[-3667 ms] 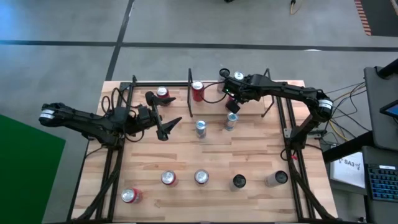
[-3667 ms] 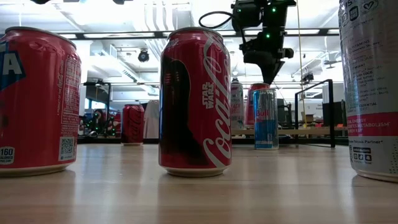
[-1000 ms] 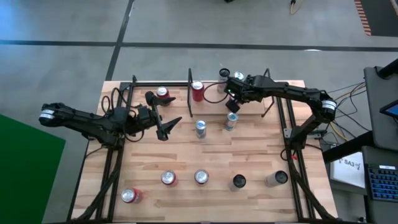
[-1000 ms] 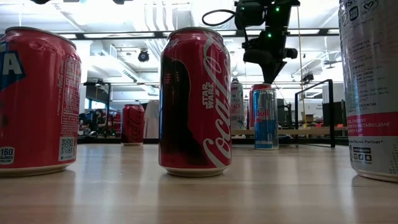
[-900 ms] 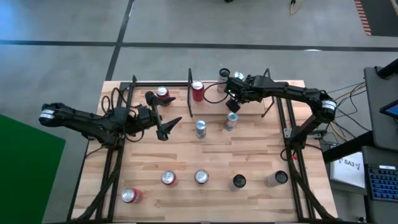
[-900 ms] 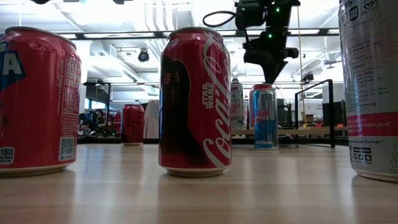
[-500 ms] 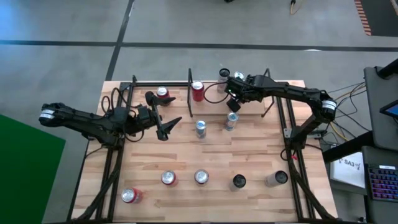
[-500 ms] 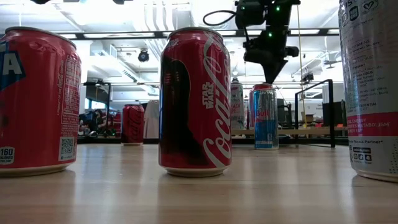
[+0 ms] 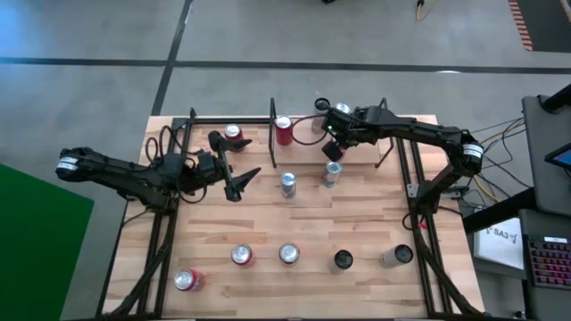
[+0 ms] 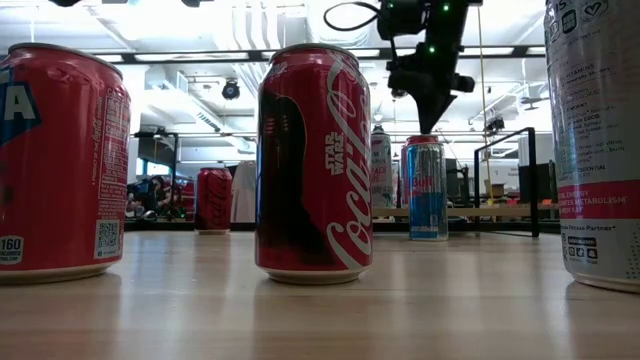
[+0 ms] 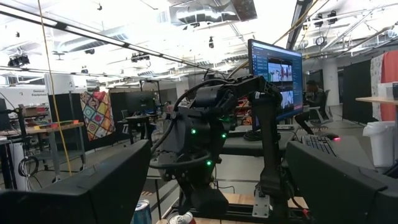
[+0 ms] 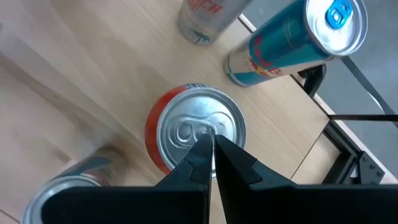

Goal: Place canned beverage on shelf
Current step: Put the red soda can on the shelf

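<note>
Nearest the low camera, three cans are crowding the front of the table (image 9: 357,223): a red can (image 10: 62,160) with a QR code and "160" on its side, a red Coca-Cola can (image 10: 314,162) reading "STAR WARS", and a pale can (image 10: 594,140) whose small print is including "METABOLISM". In the high view this front row is showing five cans, with one red can (image 9: 186,281) sitting apart at the near left corner.

Mid-table, two blue-and-silver cans (image 9: 287,184) are standing side by side; the right one (image 9: 330,174) is looking like a Red Bull can in the low view.

The left gripper (image 9: 239,181) is hovering over the boards left of them, jaws spread wide and holding nothing.

Farther back, the shelf (image 9: 308,120), with its black rails, is carrying a red can (image 9: 284,130), and another red can (image 9: 233,135) is standing beside the left post. The right gripper (image 12: 211,149) is poised just above a red can's silver lid (image 12: 198,130), jaws pressed together, gripping nothing. A Red Bull can (image 12: 298,43) and a silver can (image 12: 208,18) are standing just beyond.
</note>
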Controlling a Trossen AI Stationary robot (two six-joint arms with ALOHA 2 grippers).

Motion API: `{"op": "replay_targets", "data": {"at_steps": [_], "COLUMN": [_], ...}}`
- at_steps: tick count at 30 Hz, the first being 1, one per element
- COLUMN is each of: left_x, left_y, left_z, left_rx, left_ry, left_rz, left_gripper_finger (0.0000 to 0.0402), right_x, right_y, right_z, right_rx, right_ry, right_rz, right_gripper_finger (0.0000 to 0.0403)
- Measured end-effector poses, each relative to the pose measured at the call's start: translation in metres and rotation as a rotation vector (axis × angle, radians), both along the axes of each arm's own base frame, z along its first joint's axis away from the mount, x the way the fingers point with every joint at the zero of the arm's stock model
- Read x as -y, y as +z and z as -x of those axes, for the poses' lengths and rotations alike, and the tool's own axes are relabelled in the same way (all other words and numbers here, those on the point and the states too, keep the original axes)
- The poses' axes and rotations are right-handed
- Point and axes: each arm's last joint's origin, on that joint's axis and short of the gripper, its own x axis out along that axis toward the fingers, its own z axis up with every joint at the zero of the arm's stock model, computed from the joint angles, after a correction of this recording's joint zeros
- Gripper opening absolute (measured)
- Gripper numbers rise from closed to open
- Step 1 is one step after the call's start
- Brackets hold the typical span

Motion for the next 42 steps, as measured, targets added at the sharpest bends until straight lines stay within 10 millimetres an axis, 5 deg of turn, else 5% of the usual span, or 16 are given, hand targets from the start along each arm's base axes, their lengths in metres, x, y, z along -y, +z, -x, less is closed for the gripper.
{"op": "replay_targets", "data": {"at_steps": [42], "left_x": [0.0], "left_y": [0.0], "left_z": [0.0], "left_rx": [0.0], "left_ry": [0.0], "left_rz": [0.0], "left_gripper_finger": [0.0359], "right_x": [-0.002], "right_y": [-0.013], "right_z": [0.014], "right_rx": [-0.106], "right_ry": [-0.117], "right_rz": [0.02], "right_gripper_finger": [0.0009]}}
